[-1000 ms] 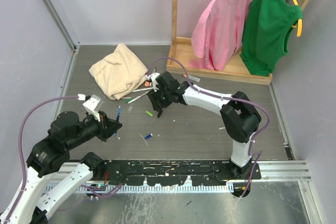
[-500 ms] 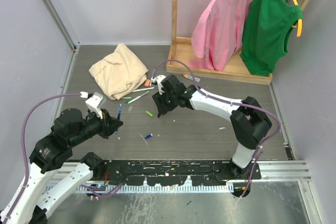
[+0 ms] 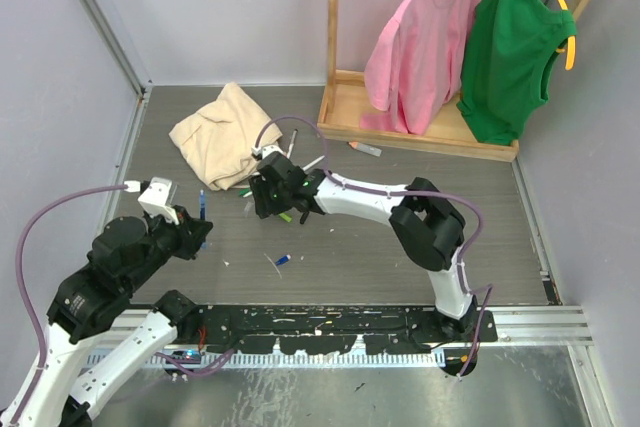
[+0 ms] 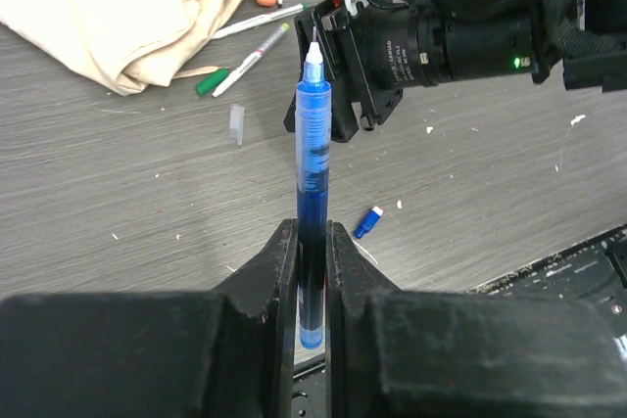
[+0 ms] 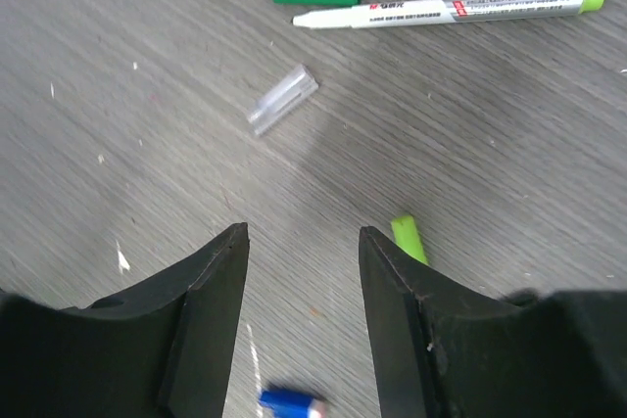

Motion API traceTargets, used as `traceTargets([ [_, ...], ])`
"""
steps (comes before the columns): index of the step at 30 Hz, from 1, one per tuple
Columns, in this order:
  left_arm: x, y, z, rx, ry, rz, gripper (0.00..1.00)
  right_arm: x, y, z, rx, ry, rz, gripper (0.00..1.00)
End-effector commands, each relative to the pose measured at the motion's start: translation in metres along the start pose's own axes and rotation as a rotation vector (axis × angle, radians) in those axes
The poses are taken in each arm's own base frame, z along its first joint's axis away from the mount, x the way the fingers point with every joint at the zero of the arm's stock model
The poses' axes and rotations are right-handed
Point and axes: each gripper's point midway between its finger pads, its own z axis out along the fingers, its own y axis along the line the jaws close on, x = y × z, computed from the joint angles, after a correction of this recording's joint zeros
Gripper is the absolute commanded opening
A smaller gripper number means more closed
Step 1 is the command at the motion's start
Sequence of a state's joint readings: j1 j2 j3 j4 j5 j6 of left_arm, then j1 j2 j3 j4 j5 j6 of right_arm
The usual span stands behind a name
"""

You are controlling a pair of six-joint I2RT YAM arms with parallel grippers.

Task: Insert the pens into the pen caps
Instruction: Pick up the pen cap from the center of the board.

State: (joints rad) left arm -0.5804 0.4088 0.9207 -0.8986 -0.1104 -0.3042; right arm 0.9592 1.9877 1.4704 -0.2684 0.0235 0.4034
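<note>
Left wrist view — left gripper (image 4: 312, 242) clamps the blue pen (image 4: 313, 134) while the right gripper (image 5: 302, 242), fingers apart, should probably straddle the clear cap (image 5: 289, 401) squarely before closing.

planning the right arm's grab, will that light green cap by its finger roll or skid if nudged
Probably rolls: the light green cap is a stubby round piece lying on its side on the table. It looks tiny and light, so a brush from the open right gripper could flick it away.
</note>
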Motion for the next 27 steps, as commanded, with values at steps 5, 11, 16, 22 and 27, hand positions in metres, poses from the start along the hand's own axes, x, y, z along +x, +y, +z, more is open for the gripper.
traceTargets([
  [5,-0.013,0.008,-0.004,-0.055,-0.046,-0.020,0.00,-0.051,0.021,0.020,0.127,-0.217,0.402,0.55],
  [11,-0.014,0.011,-0.008,-0.063,-0.068,-0.027,0.00,-0.046,0.016,0.032,0.272,-0.232,0.466,0.56],
  [16,-0.014,0.011,-0.008,-0.063,-0.069,-0.026,0.00,-0.047,0.018,0.044,0.301,-0.227,0.443,0.56],
  [22,-0.014,0.010,-0.008,-0.058,-0.068,-0.025,0.00,-0.042,0.021,0.056,0.320,-0.213,0.410,0.56],
  [27,-0.014,0.010,-0.010,-0.054,-0.075,-0.025,0.00,-0.034,0.020,0.066,0.336,-0.190,0.374,0.56],
])
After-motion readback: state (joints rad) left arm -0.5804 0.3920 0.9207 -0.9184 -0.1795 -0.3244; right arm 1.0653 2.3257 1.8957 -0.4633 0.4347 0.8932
